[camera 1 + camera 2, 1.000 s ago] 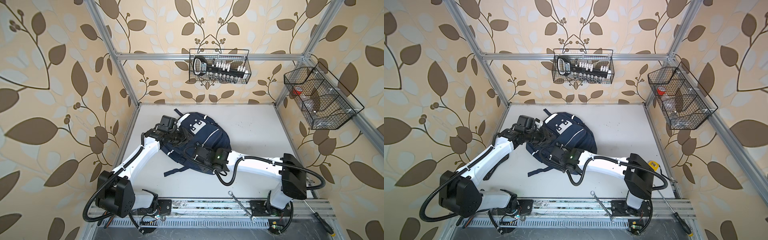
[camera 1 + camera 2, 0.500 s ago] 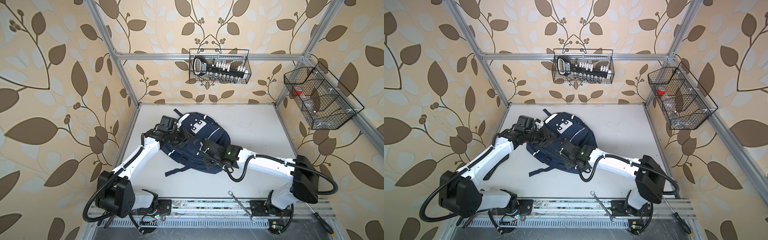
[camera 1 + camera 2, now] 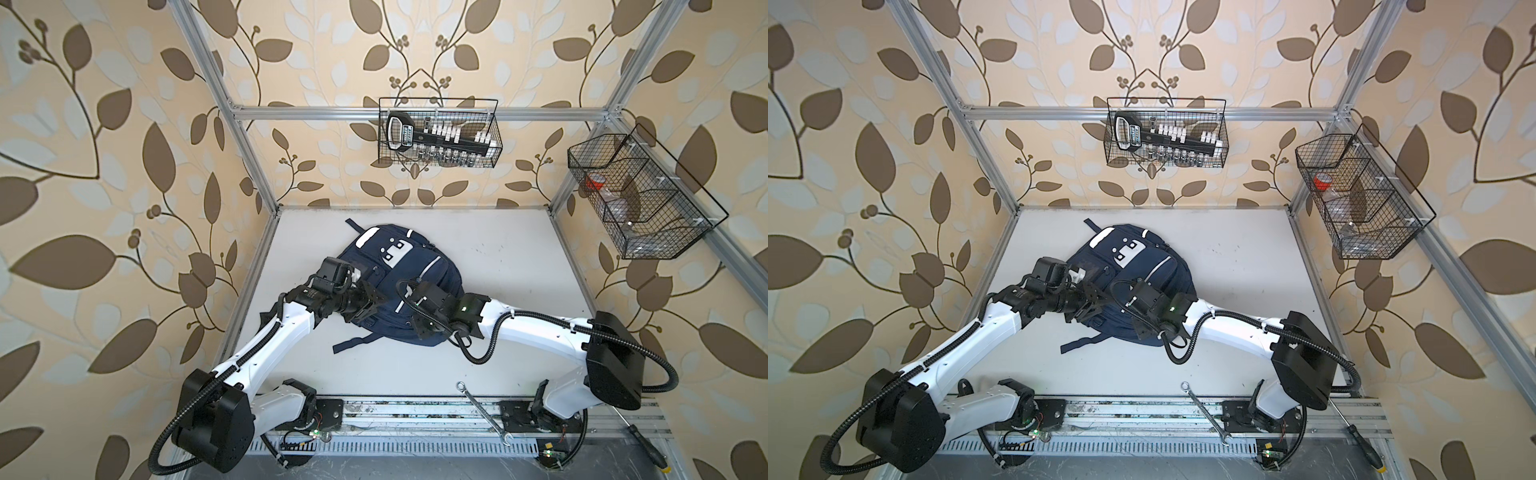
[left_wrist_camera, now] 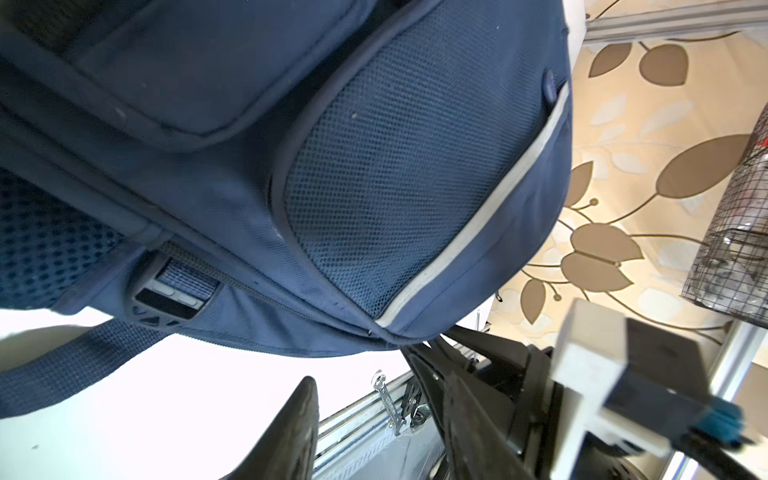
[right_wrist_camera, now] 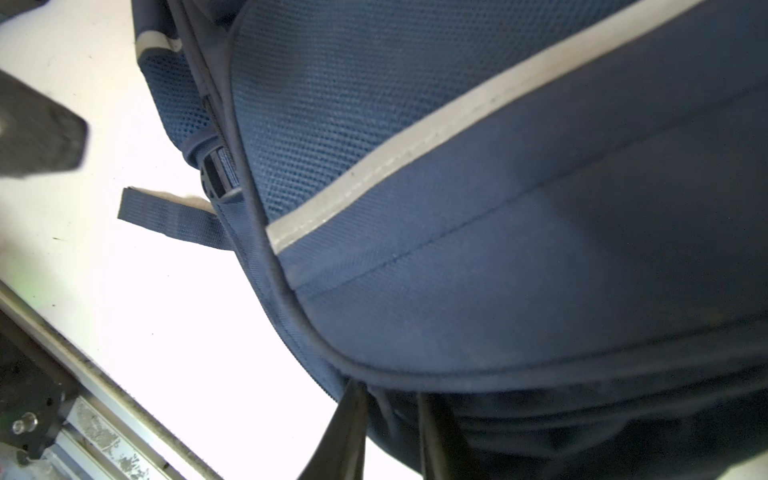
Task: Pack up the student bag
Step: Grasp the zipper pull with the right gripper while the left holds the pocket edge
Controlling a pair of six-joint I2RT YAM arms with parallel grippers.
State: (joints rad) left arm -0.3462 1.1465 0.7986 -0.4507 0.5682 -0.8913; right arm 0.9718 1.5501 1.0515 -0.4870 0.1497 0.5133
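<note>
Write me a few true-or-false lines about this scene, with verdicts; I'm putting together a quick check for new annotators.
1. The student bag lies on the white table. True.
2. The wrench is packed inside the bag. False: it lies at the front rail, outside the bag.
3. The back-wall basket is empty. False: it holds a socket set.
4. The side basket holds something red. True.
5. The left gripper and right gripper are both at the bag. True.
</note>
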